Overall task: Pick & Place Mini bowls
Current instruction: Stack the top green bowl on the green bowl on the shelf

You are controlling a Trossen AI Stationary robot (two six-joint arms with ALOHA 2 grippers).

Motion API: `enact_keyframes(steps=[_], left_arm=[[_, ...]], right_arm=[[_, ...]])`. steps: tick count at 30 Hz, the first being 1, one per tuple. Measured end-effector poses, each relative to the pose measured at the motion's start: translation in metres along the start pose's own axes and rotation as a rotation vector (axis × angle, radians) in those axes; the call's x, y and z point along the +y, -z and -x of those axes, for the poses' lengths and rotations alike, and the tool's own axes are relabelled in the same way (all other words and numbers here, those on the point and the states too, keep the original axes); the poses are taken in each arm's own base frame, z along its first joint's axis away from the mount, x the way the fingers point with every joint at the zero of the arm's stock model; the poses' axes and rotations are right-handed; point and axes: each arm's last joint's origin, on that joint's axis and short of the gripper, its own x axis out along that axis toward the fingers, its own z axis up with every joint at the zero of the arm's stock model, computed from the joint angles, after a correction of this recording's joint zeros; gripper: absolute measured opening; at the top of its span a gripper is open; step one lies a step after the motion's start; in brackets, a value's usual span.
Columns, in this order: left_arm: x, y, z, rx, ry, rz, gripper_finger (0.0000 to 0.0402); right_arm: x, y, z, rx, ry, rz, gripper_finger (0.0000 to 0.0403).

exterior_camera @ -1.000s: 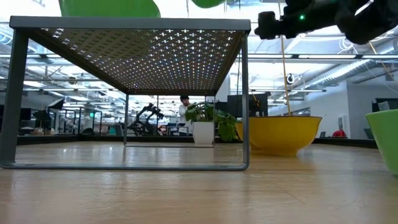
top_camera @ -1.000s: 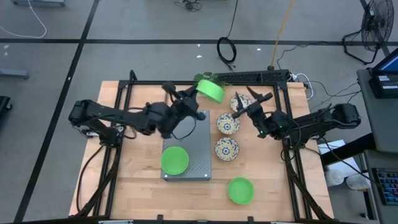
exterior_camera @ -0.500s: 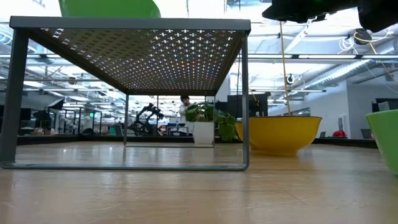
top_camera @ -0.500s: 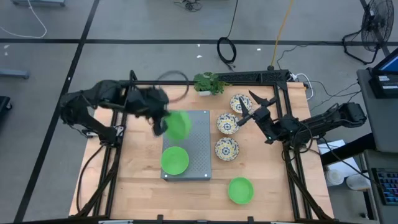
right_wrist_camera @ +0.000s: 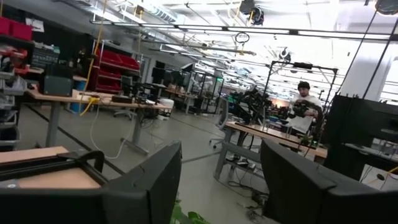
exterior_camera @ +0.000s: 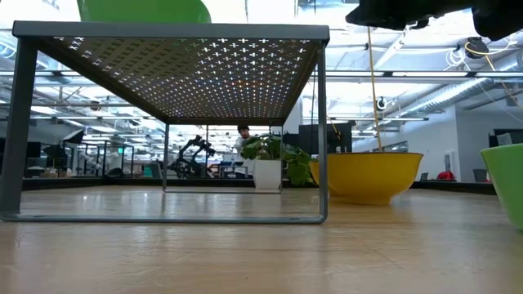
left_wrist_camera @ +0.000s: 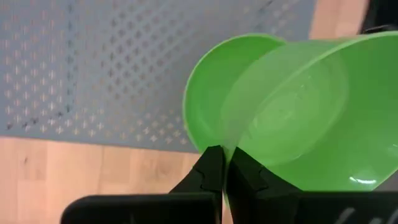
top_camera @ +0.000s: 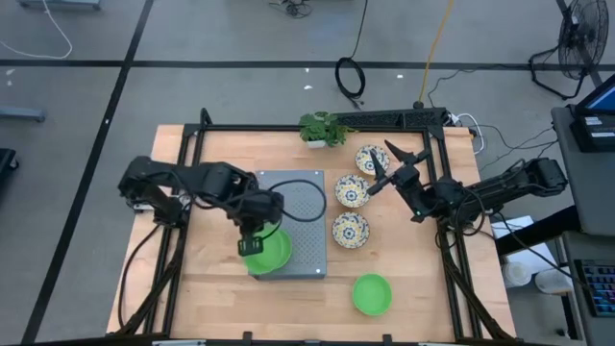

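My left gripper (top_camera: 248, 246) points down over the near left part of the grey perforated tray (top_camera: 303, 207), shut on a plain green mini bowl (left_wrist_camera: 311, 106). Just below it, a second green bowl (left_wrist_camera: 205, 78) rests on the tray. A third green bowl (top_camera: 372, 293) sits on the table near the front. Three patterned bowls (top_camera: 352, 190) stand on the table right of the tray. My right gripper (top_camera: 384, 168) hovers above them, open and empty, tipped slightly upward. My left gripper pinches the held bowl's rim (left_wrist_camera: 225, 148) between its two fingers, coming from above and pointing down. The bowl hangs tilted, clear of the tray, partly over the green bowl that rests there.
A small potted plant (top_camera: 322, 127) stands at the far edge behind the tray. A black frame (top_camera: 423, 117) borders the table. Bare wood lies at the front left. In the right wrist view a person (right_wrist_camera: 303, 102) stands in the room beyond.
My left gripper has swung from beside the plant toward the table's near edge, over the tray, and tipped from roughly level to pointing down. The green bowl came along, lifted clear, and now hangs over the bowl on the tray. My right gripper rose a little.
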Motion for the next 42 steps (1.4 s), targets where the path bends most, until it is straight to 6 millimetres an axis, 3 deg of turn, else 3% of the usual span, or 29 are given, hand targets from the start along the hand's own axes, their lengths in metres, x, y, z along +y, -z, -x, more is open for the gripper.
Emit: enact_keyframes(steps=[4, 12, 16, 19, 24, 29, 31, 36, 40, 42], left_arm=[[0.007, -0.008, -0.008, 0.027, -0.017, 0.01, 0.0003], [0.031, -0.016, -0.007, 0.015, -0.04, 0.041, 0.0003], [0.036, -0.016, -0.002, 0.008, -0.021, -0.027, 0.0003], [0.035, -0.013, 0.016, -0.055, 0.0, -0.084, 0.0006], [0.034, 0.003, 0.077, -0.273, 0.073, -0.064, 0.0003], [0.044, 0.047, 0.156, -0.575, 0.176, 0.152, 0.0016], [0.051, 0.068, 0.175, -0.701, 0.191, 0.236, 0.001], [0.066, 0.108, 0.191, -0.747, 0.157, 0.449, 0.0009], [0.066, 0.107, 0.189, -0.744, 0.152, 0.469, 0.0005], [0.063, 0.098, 0.184, -0.703, 0.168, 0.433, 0.0006]], right_arm=[[0.001, 0.001, 0.0, 0.005, -0.003, 0.009, 0.0204], [0.0, 0.001, 0.0, 0.004, -0.003, 0.008, 0.0202], [0.0, 0.001, 0.0, 0.004, -0.003, 0.009, 0.0201], [0.0, 0.001, 0.0, 0.004, -0.003, 0.009, 0.0201], [0.0, 0.001, 0.0, 0.004, -0.003, 0.009, 0.02], [0.0, 0.001, 0.0, 0.004, -0.003, 0.009, 0.02], [0.001, 0.001, 0.0, 0.006, -0.004, 0.01, 0.0201], [0.001, 0.001, 0.0, 0.008, -0.007, -0.003, 0.0201], [0.001, 0.001, 0.0, 0.008, -0.008, -0.004, 0.02], [0.001, 0.001, 0.0, 0.008, -0.007, -0.005, 0.0201]])
